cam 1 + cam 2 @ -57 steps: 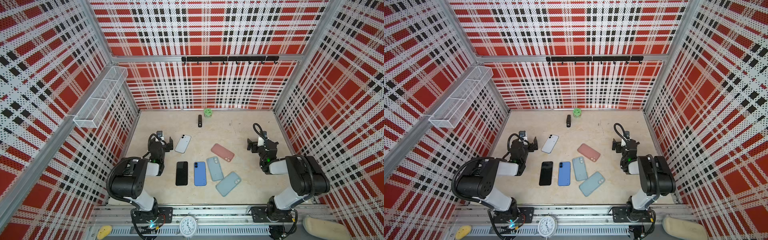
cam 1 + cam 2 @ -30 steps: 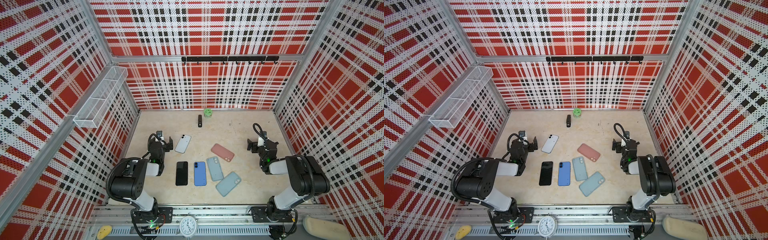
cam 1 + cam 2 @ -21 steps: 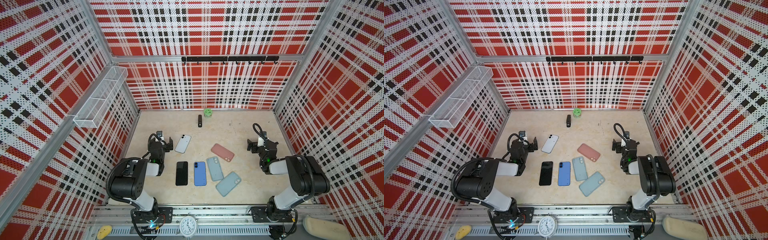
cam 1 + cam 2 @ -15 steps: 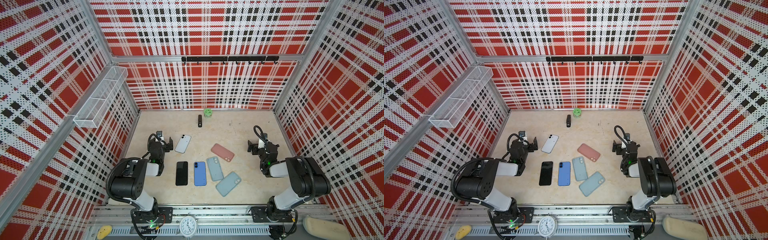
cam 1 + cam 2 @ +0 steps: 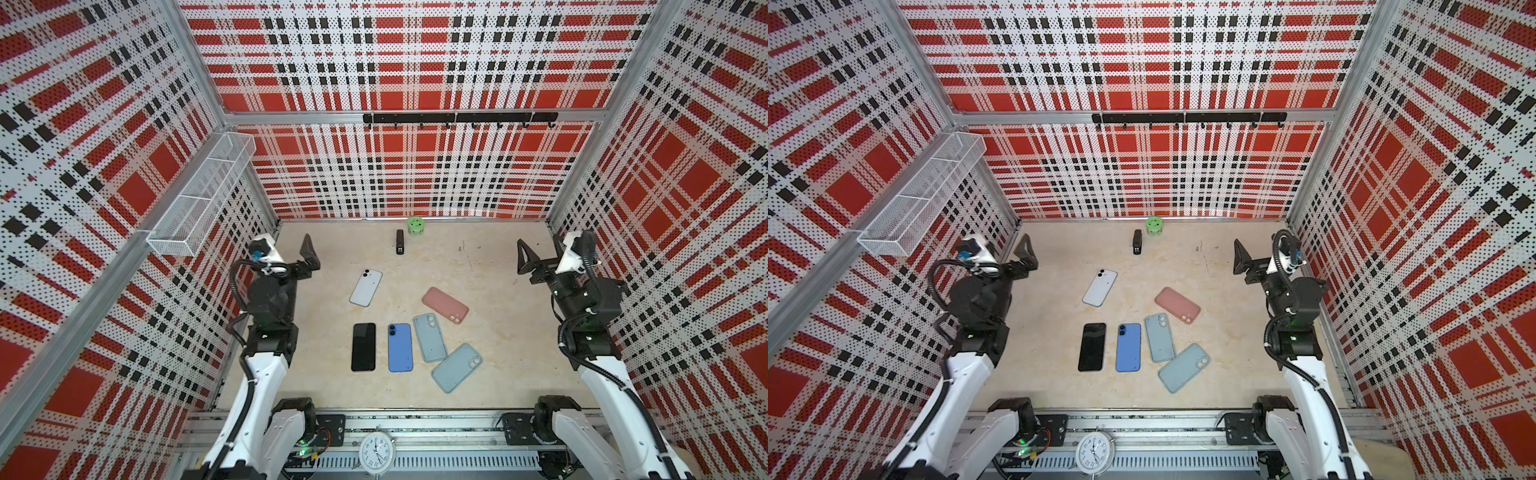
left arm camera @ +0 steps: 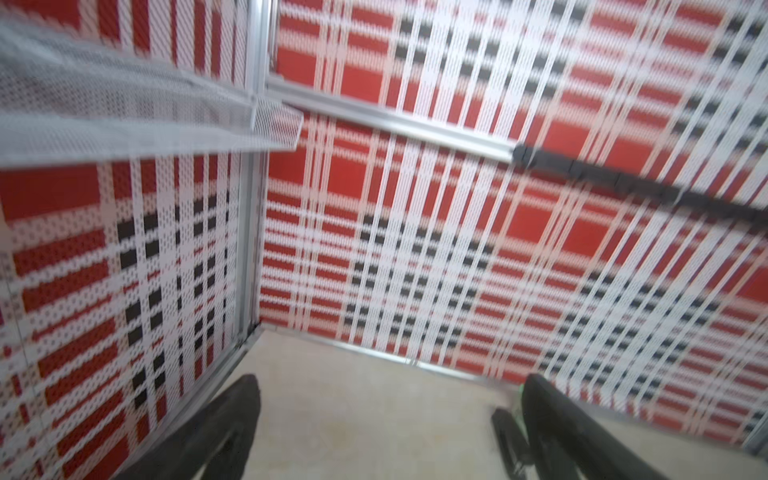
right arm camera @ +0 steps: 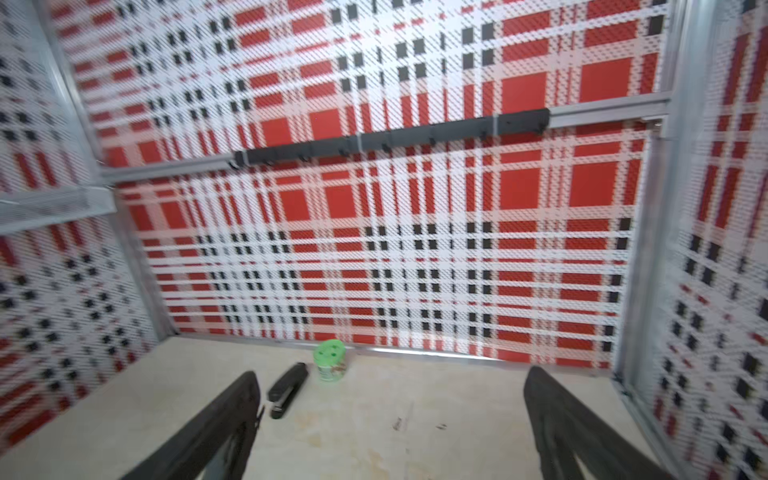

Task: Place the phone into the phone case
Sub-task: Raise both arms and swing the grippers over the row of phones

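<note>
In both top views a white phone, a black phone and a blue phone lie flat on the beige table. Beside them lie a pink phone case and two pale blue phone cases. My left gripper hangs open above the table's left edge, apart from the white phone. My right gripper hangs open near the right wall, away from the cases. In each wrist view the fingers stand wide apart with the back wall and table between them; no phone shows there.
A black stapler and a green tub stand by the back wall, also in the right wrist view as stapler and tub. A wire basket hangs on the left wall, a hook rail on the back wall.
Both arms have unfolded and lifted their grippers up from low beside the table; the right one began rising half a second ago. Both stay open. Phones and cases have not moved.
</note>
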`<state>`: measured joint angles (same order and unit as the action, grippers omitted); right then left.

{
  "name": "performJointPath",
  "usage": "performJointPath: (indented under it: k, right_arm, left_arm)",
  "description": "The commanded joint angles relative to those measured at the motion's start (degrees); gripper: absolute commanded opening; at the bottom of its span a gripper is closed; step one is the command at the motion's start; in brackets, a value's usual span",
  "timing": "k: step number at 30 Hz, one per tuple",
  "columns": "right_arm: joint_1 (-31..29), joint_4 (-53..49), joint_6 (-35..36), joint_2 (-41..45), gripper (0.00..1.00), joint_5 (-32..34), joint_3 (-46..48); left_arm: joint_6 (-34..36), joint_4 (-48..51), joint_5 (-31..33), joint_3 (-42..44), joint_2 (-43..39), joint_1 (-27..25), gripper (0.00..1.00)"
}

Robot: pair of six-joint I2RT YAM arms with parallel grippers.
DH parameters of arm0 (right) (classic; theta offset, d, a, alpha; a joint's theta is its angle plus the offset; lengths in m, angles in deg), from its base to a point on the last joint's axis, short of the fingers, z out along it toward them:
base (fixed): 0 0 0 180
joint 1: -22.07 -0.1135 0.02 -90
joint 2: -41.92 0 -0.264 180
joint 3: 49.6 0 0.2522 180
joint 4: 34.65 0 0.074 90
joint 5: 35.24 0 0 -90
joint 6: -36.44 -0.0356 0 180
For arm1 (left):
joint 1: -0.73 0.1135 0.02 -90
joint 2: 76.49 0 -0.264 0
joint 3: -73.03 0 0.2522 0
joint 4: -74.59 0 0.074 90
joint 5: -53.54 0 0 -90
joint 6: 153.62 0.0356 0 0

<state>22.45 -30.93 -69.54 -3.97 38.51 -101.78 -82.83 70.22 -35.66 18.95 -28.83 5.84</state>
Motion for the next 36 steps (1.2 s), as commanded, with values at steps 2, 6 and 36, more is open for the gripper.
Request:
performJointPath:
  k: [2,6,36]
  right_arm:
    - [0.45,-12.24,-28.01,0.89,1.0,-11.14,-0.64]
    - [0.5,-12.04,-31.11,-0.34,1.0,-20.21,-1.27]
    - [-49.73,-47.35,-28.02,-23.22,1.0,9.63,-10.87]
  left_arm:
    - [-28.54,20.09,-14.07,-1.9,-2.37,8.09,0.99]
    - [-43.49,6.07,-33.78,6.2,-0.06,12.01,0.99]
    - [-25.82,45.84,-29.6,-1.65,24.27,-27.76,1.0]
